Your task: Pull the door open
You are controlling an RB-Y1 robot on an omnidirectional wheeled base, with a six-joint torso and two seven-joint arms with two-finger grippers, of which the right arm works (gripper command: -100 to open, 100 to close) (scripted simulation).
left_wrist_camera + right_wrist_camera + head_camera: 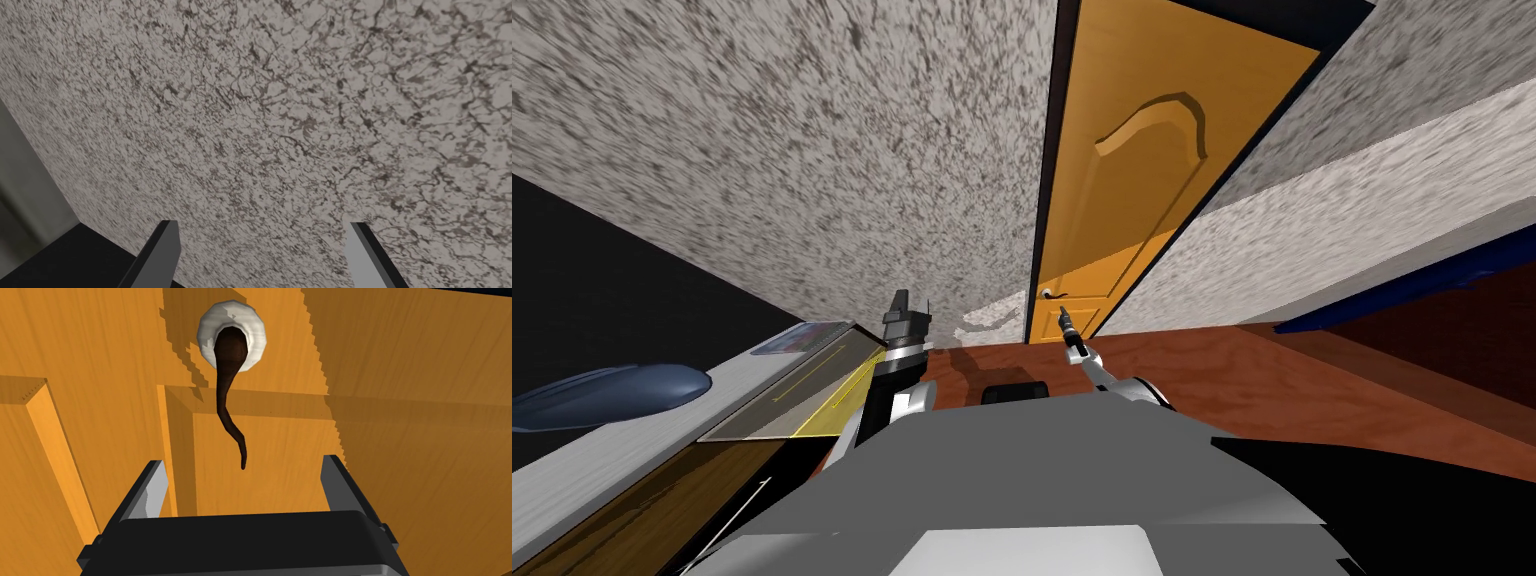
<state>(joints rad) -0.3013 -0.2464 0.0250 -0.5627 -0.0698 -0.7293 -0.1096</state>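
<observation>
Right pincer: spread wide, holding nothing, touching nothing. Close ahead of its fingers, the free tip of the dark lever handle, not yet between the blades. Slim, curved, hanging from a white rosette on the orange door.

Probably stiff and smooth, thin enough to slide between flat blades. Best gripped across the lever's middle, square-on, then closed firmly. Rigid panel, likely weighty on its hinges, so a steady pull along its arc rather than a jerk.

Further out, in the head view: door straight ahead, set in a speckled wall above a reddish floor. Left pincer raised at the left, equally wide and empty.
</observation>
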